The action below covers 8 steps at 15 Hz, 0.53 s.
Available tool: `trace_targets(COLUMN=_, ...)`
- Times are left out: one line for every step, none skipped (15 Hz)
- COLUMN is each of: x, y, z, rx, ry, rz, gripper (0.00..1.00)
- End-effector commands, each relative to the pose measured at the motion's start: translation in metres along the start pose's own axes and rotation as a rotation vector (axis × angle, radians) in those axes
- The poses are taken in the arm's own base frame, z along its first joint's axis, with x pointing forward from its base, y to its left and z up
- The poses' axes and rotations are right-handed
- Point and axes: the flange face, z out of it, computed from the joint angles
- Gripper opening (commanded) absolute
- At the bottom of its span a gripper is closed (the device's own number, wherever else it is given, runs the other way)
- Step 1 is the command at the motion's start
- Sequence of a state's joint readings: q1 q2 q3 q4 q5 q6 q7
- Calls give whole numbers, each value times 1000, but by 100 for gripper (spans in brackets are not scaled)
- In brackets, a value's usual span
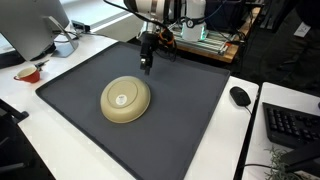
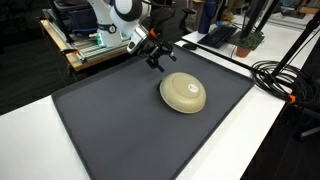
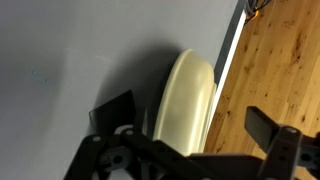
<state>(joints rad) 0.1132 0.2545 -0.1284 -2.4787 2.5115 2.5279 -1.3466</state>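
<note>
A beige bowl [image 1: 125,99] lies upside down near the middle of a dark grey mat [image 1: 190,120] and shows in both exterior views [image 2: 183,93]. My gripper [image 1: 147,62] hangs above the mat's far edge, behind the bowl and apart from it [image 2: 156,60]. In the wrist view the two fingers are spread wide with nothing between them [image 3: 190,112]. The bowl [image 3: 185,90] shows beyond them on the grey mat [image 3: 60,60].
A black mouse [image 1: 240,96] and a keyboard [image 1: 292,123] lie on the white table beside the mat. A small red cup [image 1: 28,73] and a monitor [image 1: 35,25] stand at one side. Black cables [image 2: 280,75] trail near the mat's edge. A wooden cart [image 2: 80,45] stands behind.
</note>
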Motion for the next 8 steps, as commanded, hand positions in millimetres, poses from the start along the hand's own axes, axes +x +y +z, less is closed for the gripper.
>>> trace_targets(x=0, y=2, z=2, rx=1, ry=-5, rz=-2, gripper=100)
trace_targets(x=0, y=4, z=4, rx=1, ry=-8, rz=-2, gripper=100)
trace_targets(x=6, y=3, z=4, rx=15, ry=3, rz=3, gripper=100)
trace_targets(x=11, y=2, z=5, rx=29, ry=11, rz=7, gripper=100)
trace_targets(x=16, y=1, z=7, rx=34, ry=18, rz=9, gripper=100)
trace_targets(x=22, y=-1, z=7, rx=50, ry=27, rz=12, gripper=100)
trace_targets(x=27, y=-3, z=9, rx=67, ry=33, rz=22, gripper=100)
trace_targets(x=31, y=-4, z=10, rx=71, ry=39, rz=21, gripper=100)
